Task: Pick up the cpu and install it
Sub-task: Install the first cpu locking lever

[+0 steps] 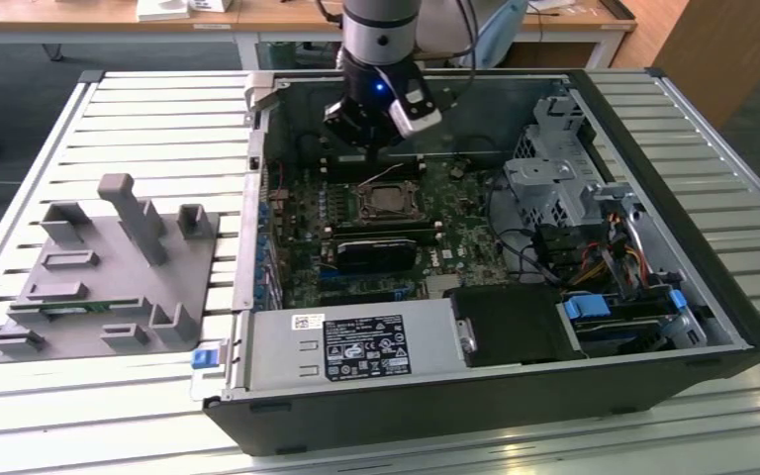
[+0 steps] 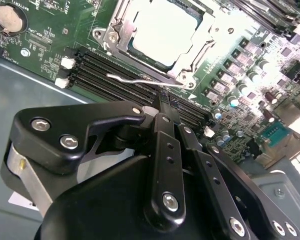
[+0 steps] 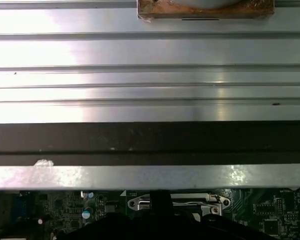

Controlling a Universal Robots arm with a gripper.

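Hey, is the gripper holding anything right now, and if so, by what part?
Nothing is held. The gripper is shut and empty above the motherboard, and the cpu already sits in the socket.

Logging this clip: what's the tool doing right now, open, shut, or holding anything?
Tool: shut, holding nothing, its tips just short of the socket where the cpu already sits.

Shiny metal cpu (image 2: 162, 31), matt black claw (image 2: 165, 107), ribbed metal table (image 1: 155, 129)
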